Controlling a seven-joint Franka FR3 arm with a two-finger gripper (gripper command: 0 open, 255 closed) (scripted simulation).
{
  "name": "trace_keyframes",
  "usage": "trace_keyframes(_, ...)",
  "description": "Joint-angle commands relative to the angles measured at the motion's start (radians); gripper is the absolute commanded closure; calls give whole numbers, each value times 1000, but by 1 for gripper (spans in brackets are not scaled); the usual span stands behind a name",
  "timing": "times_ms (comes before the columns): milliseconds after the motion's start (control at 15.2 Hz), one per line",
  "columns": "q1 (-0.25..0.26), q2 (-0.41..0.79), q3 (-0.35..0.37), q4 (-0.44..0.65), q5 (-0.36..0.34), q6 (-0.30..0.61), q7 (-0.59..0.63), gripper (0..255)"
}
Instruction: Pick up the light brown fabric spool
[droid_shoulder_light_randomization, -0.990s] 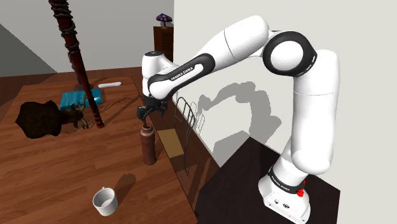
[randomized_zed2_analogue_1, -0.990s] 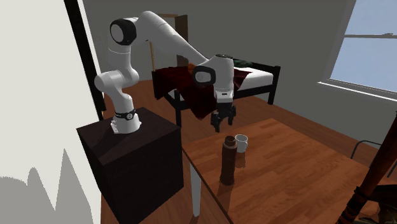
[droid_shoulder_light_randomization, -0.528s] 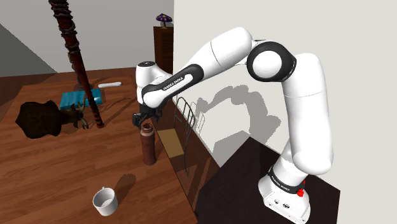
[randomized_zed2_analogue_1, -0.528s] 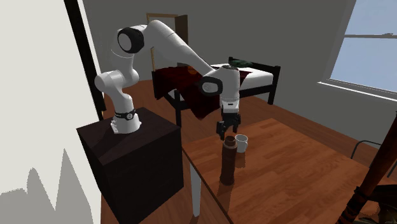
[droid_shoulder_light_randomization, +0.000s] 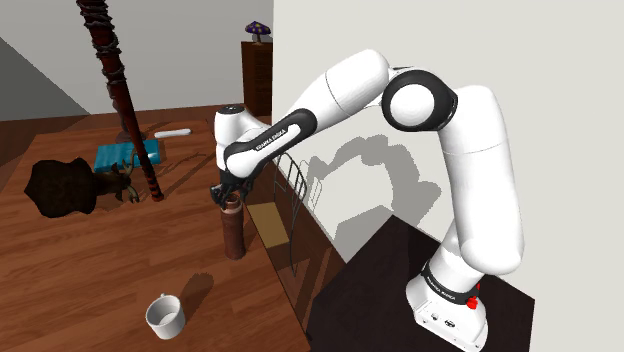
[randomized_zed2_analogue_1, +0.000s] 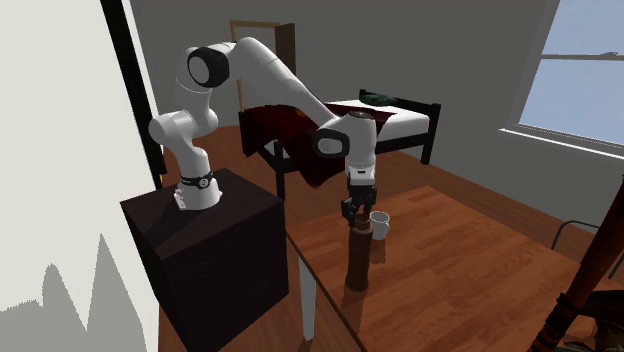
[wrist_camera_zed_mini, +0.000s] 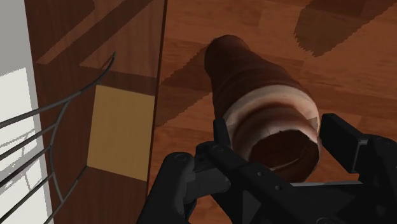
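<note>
So, gripper (wrist_camera_zed_mini: 278, 135) open, fingers astride brown spool (wrist_camera_zed_mini: 248, 76) top, not clamped

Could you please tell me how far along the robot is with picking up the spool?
Reaching looks done: the hand is at the top of the upright brown spool, with its fingers on either side. In hand: the grip, as the fingers stand apart, not clasping it. Left: closing and lifting it off the table, where it stands.

Likely a home bedroom; bed (randomized_zed2_analogue_1: 404, 120) and window (randomized_zed2_analogue_1: 585, 72) show it.
</note>
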Motion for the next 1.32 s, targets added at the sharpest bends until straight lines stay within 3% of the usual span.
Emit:
trace_keyframes(0, 0, 1, 0, -1, 0, 1, 0, 255)
trace_keyframes(396, 1, 3, 0, 3, 0, -2, 1, 255)
trace_keyframes(1254, -11, -98, 19, 32, 28, -130, -16, 255)
